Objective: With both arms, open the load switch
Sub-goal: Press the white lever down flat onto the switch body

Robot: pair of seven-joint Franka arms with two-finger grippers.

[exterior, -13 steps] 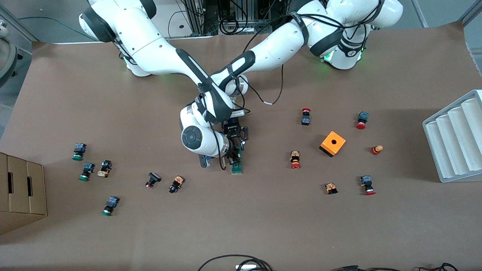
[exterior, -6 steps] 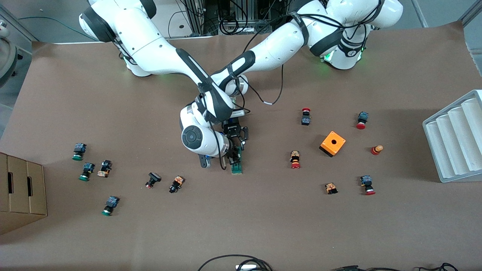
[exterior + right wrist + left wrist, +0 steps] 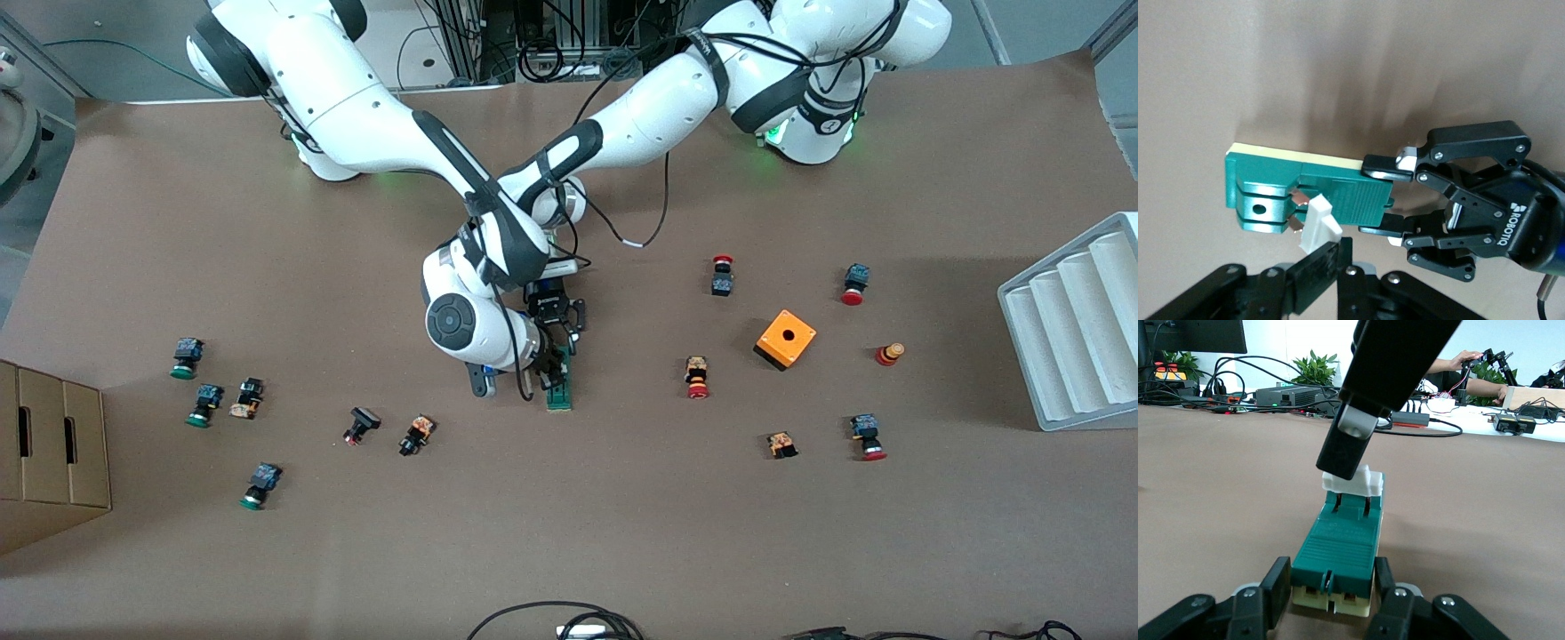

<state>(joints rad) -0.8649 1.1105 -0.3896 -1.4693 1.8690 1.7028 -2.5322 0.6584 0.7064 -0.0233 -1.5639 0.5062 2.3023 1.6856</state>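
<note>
The green load switch (image 3: 560,396) lies flat on the brown table near its middle. My left gripper (image 3: 562,352) clamps its end; in the left wrist view both black fingers (image 3: 1277,592) press the sides of the green body (image 3: 1341,543). My right gripper (image 3: 548,373) comes down over the switch's other end, shut, its tips at the white end piece (image 3: 1353,479). In the right wrist view that white end piece (image 3: 1319,227) stands tilted up from the green body (image 3: 1268,190) at my right gripper's (image 3: 1331,252) tips, with copper contacts showing under it. The left gripper (image 3: 1377,199) shows there too, around the body.
An orange cube (image 3: 785,339) and several red-capped push buttons (image 3: 697,378) lie toward the left arm's end. Green-capped buttons (image 3: 204,404) lie toward the right arm's end, by a cardboard box (image 3: 49,453). A white ridged tray (image 3: 1071,324) sits at the table's edge.
The right arm's wrist has shifted very slightly. The switch and the left gripper have not moved.
</note>
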